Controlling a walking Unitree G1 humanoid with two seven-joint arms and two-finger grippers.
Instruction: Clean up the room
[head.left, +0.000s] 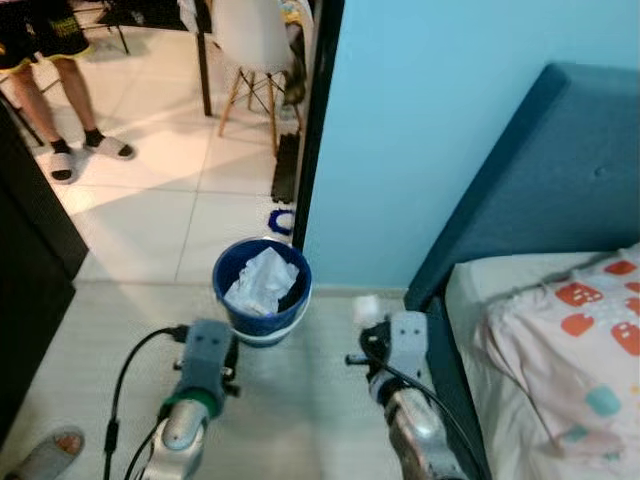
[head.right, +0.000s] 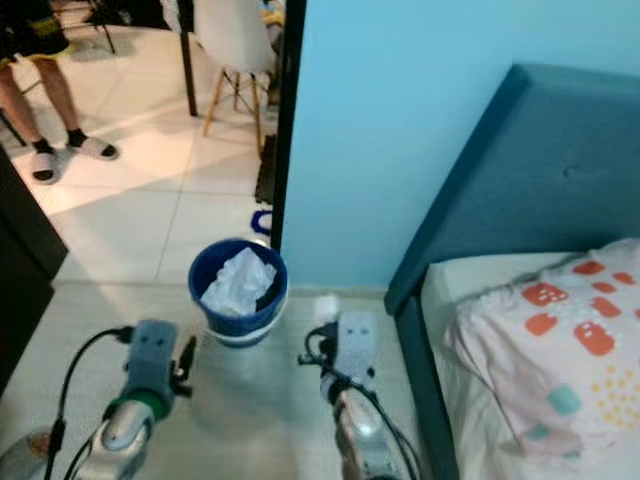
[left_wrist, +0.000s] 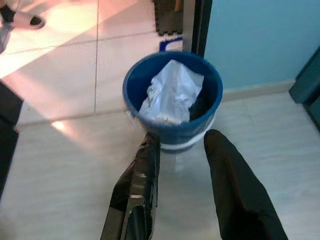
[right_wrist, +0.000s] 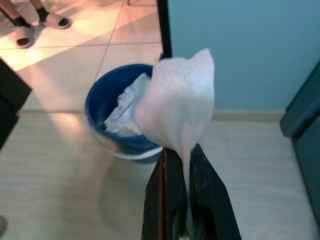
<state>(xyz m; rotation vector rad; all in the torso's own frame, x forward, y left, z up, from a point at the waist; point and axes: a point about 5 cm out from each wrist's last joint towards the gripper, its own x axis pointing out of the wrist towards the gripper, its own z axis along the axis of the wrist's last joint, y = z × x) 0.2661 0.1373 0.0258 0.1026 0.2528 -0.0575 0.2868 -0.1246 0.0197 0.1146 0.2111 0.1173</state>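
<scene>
Right gripper fingers pinched on crumpled white tissue sheet, held near round blue plastic bin, not yet over it; bin already holds white waste. Left gripper spread, empty, facing bin. Drop judged still pending

bright, even indoor light. a warm sunlit patch glares on the tiled floor beyond the doorway, pinkish in the wrist views. the head views are slightly soft; the blue bin casts only a faint shadow.
</scene>
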